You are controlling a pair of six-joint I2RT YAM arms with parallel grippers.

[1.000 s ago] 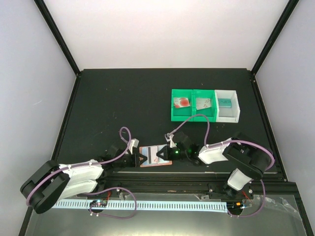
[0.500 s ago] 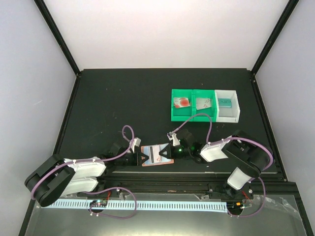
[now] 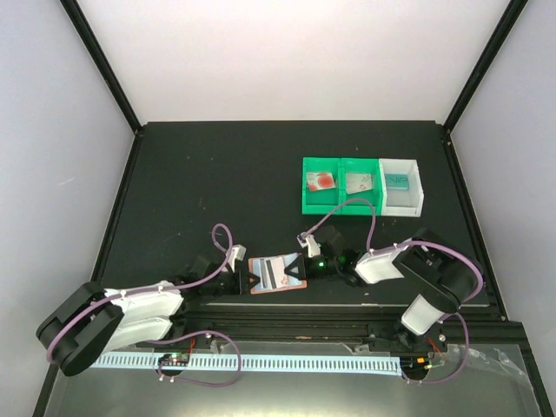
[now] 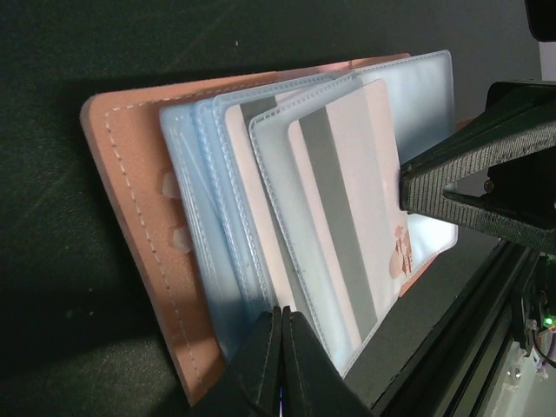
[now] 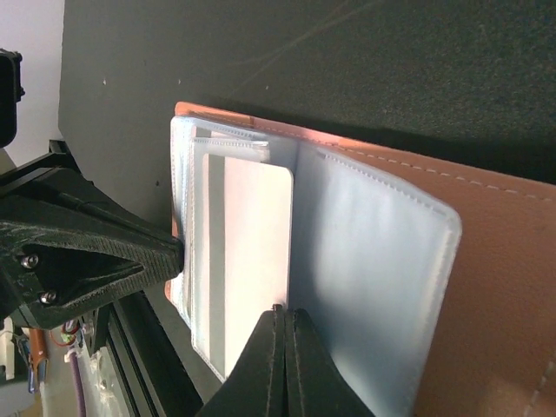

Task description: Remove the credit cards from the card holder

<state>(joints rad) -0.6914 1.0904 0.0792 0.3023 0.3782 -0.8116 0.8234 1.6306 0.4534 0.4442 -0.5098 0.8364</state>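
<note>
I am pinching the salmon-pink leather bifold card holder (image 4: 130, 200) at the desk's (image 3: 217, 174) near edge with my left gripper (image 4: 280, 326), my right gripper (image 5: 284, 317) nipping a whitish plastic card (image 4: 347, 217) (best drawn straight out).

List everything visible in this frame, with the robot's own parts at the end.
card holder: one, salmon pink with pale blue pockets, lying open at the table's near edge between the grippers
striped credit cards: two, whitish with a dark stripe, one partly out of a pocket of the holder
loose cards: three, one per bin; whitish with red marks, pale, greenish
green bins: two, side by side, right of centre
white bin: one, against the green bins' right side
table: one, black
left gripper: closed on the holder's left edge
right gripper: closed on the holder's right edge by the striped cards; card or pocket, unclear
</note>
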